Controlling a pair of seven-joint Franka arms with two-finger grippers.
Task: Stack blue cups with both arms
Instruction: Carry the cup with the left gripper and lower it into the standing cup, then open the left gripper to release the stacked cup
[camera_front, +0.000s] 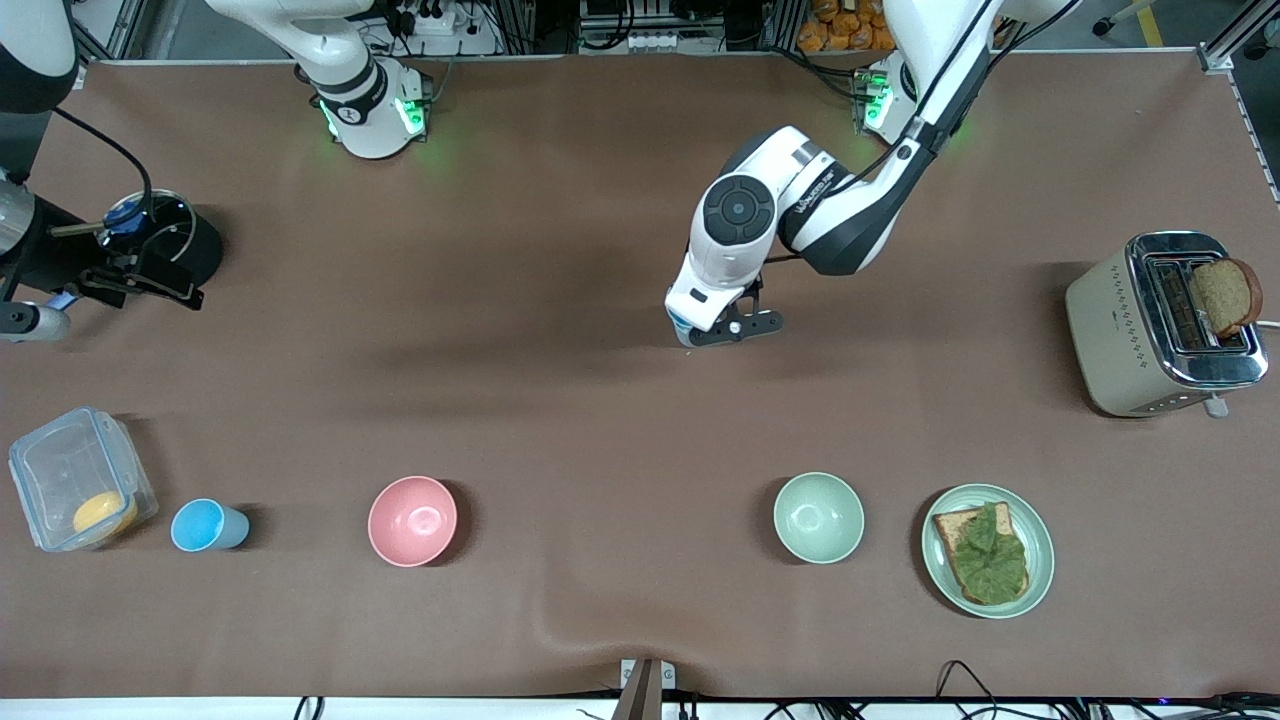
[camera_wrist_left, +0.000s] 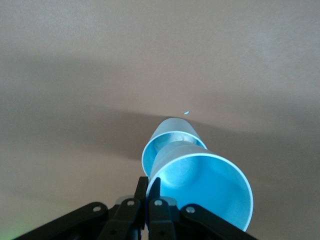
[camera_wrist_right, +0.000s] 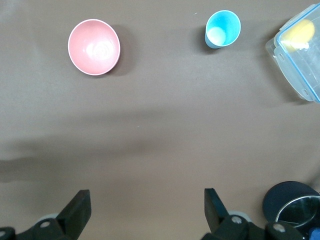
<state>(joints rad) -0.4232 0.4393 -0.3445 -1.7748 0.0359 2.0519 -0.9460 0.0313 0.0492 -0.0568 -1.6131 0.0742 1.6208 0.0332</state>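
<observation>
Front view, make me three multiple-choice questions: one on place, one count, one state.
1. The free-standing small light-blue plastic cup stands: A between the clear plastic box and the round pink bowl; B beside the toaster; C on the plate.
2. Bowls on the table: A one; B two; C four.
3. The left gripper's fingers: A wide open; B shut on the rim of the held blue cup; C hidden.
Answers: 1 A, box and bowl flank it; 2 B, pink plus the pale green bowl; 3 B, the left wrist view shows the pinch.
</observation>
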